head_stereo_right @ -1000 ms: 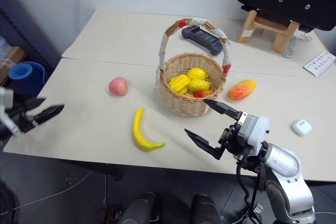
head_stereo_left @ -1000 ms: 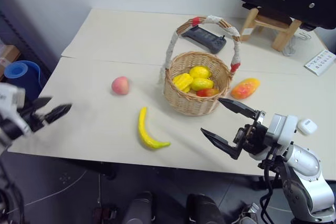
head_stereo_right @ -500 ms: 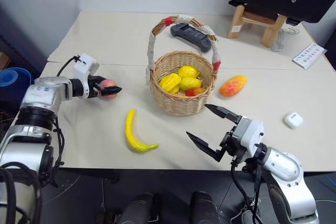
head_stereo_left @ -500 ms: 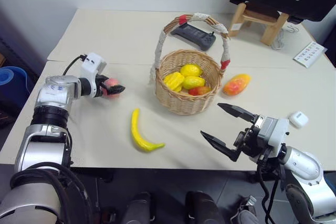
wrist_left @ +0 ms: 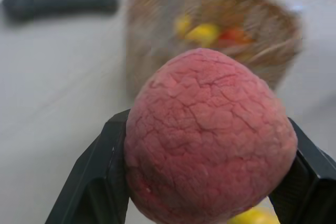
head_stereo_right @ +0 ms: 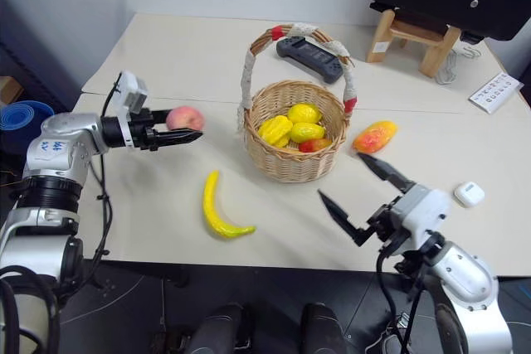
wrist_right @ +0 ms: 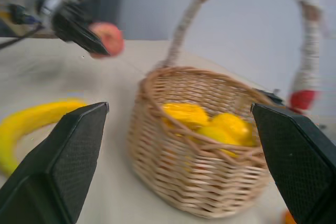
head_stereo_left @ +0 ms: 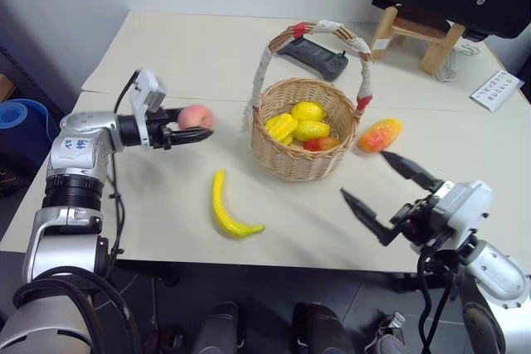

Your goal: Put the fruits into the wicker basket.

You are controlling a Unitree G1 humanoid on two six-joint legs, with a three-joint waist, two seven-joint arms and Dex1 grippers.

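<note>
1. A pale table (head_stereo_left: 166, 55) stands against a white wall; its far right corner is taken up by a wooden stool and a dark case.
2. The wicker basket (head_stereo_left: 303, 134) is placed mid-table, with small yellow fruits (head_stereo_left: 307, 122) already inside.
3. The peach (head_stereo_left: 196, 116) is held off the table, between the left edge and the basket, clamped across its middle by the left tool (head_stereo_left: 192, 130).
4. Its cracked, matte skin suggests a light, stiff toy, unlikely to slip.
5. The banana (head_stereo_left: 226, 209) lies towards the near edge; a grip at mid-curve is judged best.
6. The mango (head_stereo_left: 380, 134) lies just right of the basket, best pinched across its narrow width.
7. The right tool (head_stereo_left: 390, 196) is spread wide and empty, over the near edge.
</note>
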